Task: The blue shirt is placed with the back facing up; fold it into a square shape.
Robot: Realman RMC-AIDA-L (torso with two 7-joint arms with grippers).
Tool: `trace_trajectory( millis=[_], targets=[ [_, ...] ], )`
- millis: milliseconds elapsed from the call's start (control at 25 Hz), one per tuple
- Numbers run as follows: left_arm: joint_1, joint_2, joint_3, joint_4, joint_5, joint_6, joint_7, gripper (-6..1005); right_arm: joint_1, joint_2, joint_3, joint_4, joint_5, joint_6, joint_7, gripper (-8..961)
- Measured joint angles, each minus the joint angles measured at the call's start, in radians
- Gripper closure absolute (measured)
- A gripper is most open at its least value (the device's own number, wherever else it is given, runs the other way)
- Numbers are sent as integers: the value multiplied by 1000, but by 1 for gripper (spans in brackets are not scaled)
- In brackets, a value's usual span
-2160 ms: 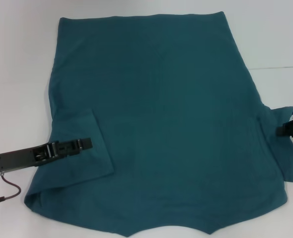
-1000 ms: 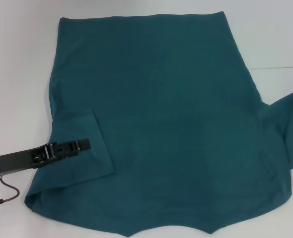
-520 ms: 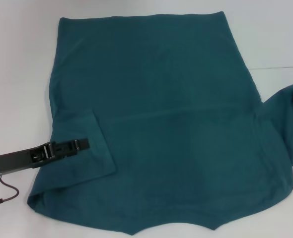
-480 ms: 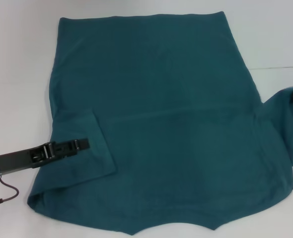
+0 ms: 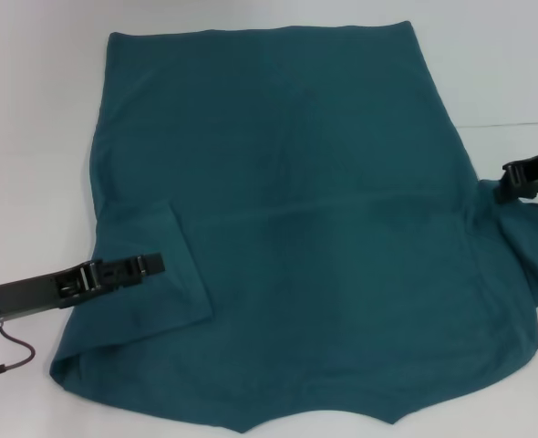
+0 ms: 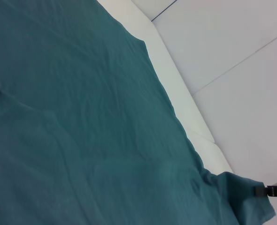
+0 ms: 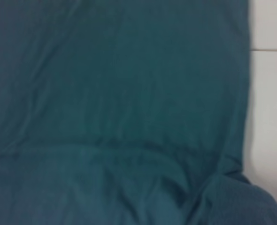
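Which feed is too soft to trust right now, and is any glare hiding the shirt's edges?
Right wrist view is soft, the blue shirt showing only vague folds. Head view is evenly lit, no glare, hems clear against the table. Left wrist view is sharp enough, its edge crisp.

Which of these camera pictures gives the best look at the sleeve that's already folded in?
The head view: the folded sleeve lies flat on the blue shirt, with the left gripper above it. The left wrist view shows only faint creases; the right wrist view shows cloth, not that sleeve.
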Motion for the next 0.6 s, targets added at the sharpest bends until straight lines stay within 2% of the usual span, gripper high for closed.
trace_trajectory(
  millis=[320, 600],
  targets=[
    [-3, 0, -1, 0, 0, -1, -1, 366, 47, 8, -47, -57, 0, -76, 0, 944],
    [-2, 0, -1, 0, 0, -10, -1, 365, 75, 1, -53, -69, -4, -110, 0, 944]
  ],
)
